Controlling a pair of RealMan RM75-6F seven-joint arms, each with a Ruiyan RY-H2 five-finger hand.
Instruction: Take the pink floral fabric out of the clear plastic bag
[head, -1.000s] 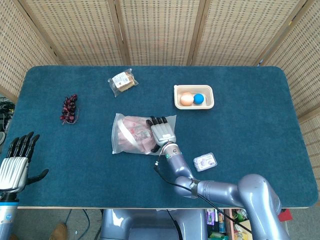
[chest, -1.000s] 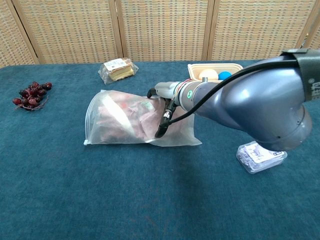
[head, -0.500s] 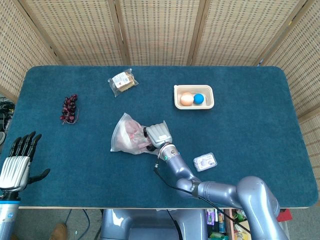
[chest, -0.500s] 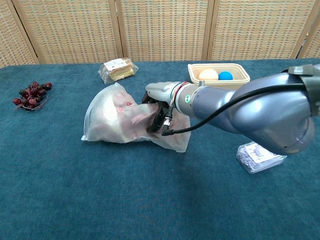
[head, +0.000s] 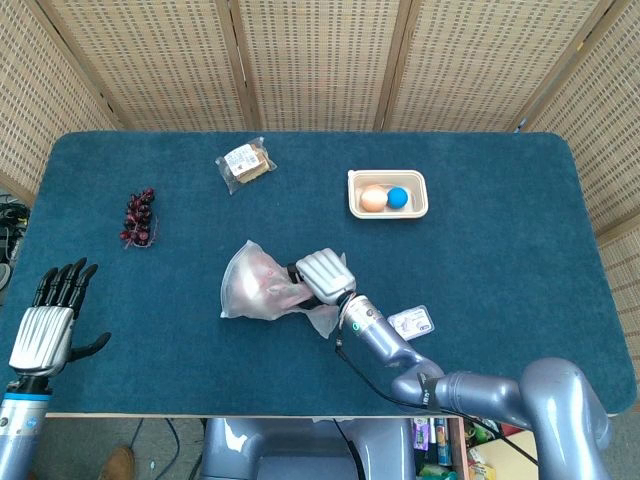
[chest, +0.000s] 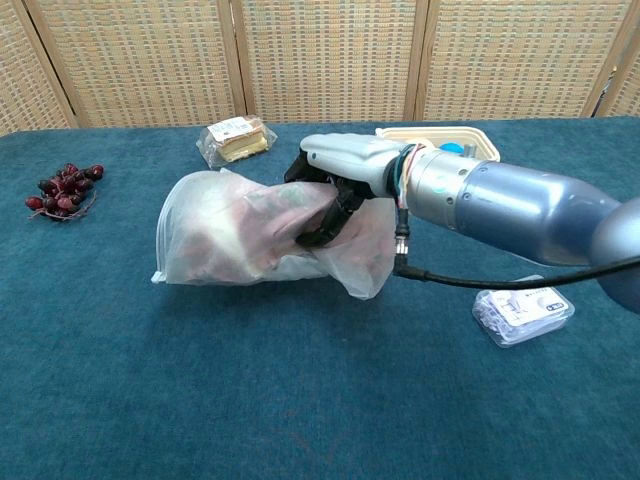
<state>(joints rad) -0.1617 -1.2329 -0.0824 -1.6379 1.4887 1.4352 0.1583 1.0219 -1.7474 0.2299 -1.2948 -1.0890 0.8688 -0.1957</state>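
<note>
My right hand (chest: 335, 175) grips the clear plastic bag (chest: 240, 235) at the end opposite its zip, lifting it off the tabletop (chest: 300, 400); the pink floral fabric (head: 262, 283) lies inside, stretching leftward. My left hand (head: 45, 325) hovers spread, empty, well apart.

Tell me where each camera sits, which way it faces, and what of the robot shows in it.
Head view: high above the table, looking down; shows the left hand at the near-left edge and the right hand gripping the clear plastic bag.
Chest view: low at the table's near edge, facing the far screens; shows only the right arm and hand.
Both share the bag, grapes and tray.
</note>
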